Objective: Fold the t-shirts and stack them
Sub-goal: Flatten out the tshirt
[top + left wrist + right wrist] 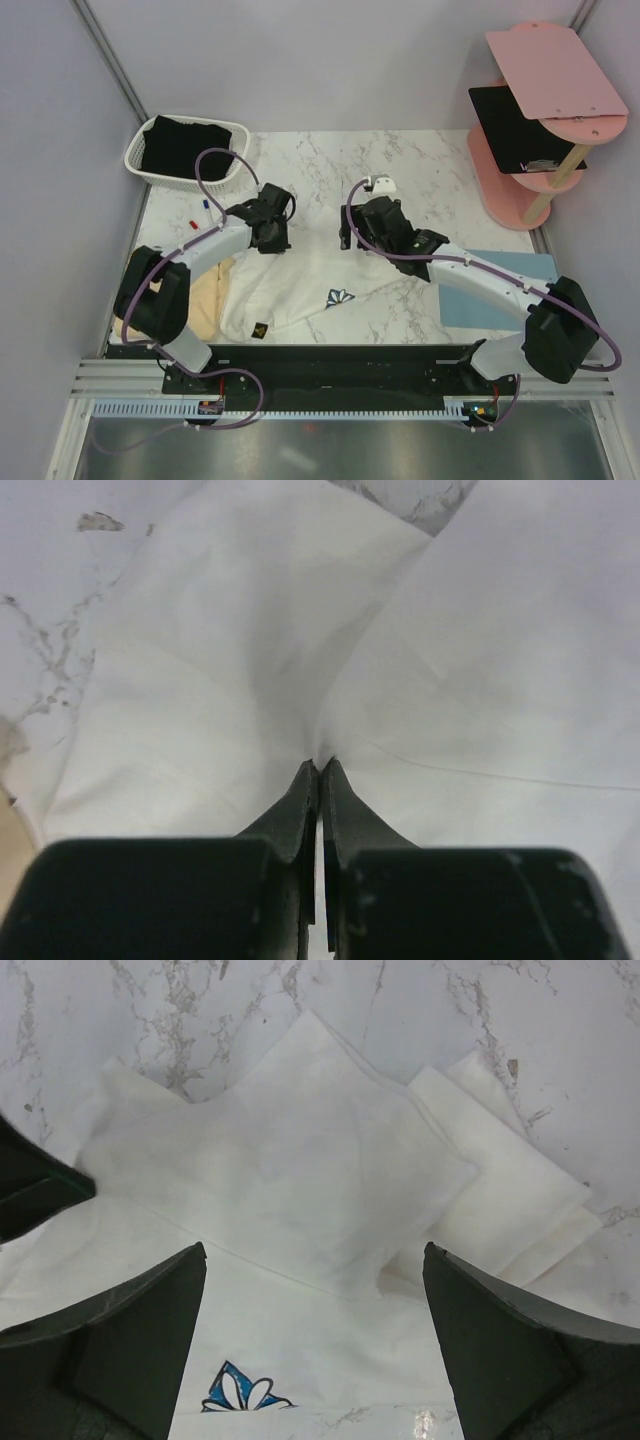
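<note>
White tee [300, 285]: in the middle of the counter [420, 170], rumpled and partly doubled over, its daisy [337, 297] showing near the front edge. Not a tidy fold yet.
Left tool [320, 767]: pinched tight on a ridge of the white tee, with the cloth puckering up to the tips.
Right tool [312, 1252]: spread wide above the far part of the same tee and gripping nothing. Layered corners of cloth lie under it.
Yellow tee [205, 300]: at the left of the counter beneath the left arm, right against the white one. I can't tell whether it is folded.
Black tee [185, 145]: bunched in the basket [140, 165] at the far left corner.
Stack: none that I can see.
Progress: early, I'd say; the first tee is mid-fold.
Left to do: finish the white one, then fold the yellow and black ones and pile all three.
</note>
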{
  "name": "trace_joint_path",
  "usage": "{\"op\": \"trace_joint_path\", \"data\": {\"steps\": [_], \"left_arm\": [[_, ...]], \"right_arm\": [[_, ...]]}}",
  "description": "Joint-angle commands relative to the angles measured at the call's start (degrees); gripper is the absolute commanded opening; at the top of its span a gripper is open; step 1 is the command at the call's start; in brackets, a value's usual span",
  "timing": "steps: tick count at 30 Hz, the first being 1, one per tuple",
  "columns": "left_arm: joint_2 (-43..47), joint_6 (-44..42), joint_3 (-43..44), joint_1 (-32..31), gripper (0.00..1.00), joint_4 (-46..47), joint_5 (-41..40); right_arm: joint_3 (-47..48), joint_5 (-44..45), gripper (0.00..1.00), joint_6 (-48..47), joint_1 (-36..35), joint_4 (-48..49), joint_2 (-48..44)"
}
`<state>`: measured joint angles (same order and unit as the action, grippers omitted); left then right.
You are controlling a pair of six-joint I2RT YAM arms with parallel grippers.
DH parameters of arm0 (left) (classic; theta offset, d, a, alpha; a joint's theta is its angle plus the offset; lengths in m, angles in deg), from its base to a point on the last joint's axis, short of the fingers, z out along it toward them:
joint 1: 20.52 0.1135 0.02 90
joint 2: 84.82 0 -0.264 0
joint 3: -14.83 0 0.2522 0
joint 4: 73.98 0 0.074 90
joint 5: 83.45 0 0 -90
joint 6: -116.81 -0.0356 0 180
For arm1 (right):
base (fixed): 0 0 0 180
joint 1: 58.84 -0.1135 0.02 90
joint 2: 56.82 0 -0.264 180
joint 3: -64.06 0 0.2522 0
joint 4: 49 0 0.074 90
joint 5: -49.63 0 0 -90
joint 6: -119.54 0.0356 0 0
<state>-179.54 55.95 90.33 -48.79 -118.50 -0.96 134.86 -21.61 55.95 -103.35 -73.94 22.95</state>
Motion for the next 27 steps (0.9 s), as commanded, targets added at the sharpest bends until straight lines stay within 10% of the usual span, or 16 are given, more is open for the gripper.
{"op": "trace_joint_path", "data": {"steps": [1, 27], "left_arm": [[9.8, -1.5, 4.0, -0.1, 0.02, -3.9, -5.3], [43.5, 11.2, -16.6, -5.5, 0.02, -16.4, 7.2]], "right_arm": [[-1.7, -1.4, 0.96, 1.7, 4.2, 0.5, 1.3], [0.0, -13.8, 0.94, 0.7, 18.5, 4.5, 15.2]]}}
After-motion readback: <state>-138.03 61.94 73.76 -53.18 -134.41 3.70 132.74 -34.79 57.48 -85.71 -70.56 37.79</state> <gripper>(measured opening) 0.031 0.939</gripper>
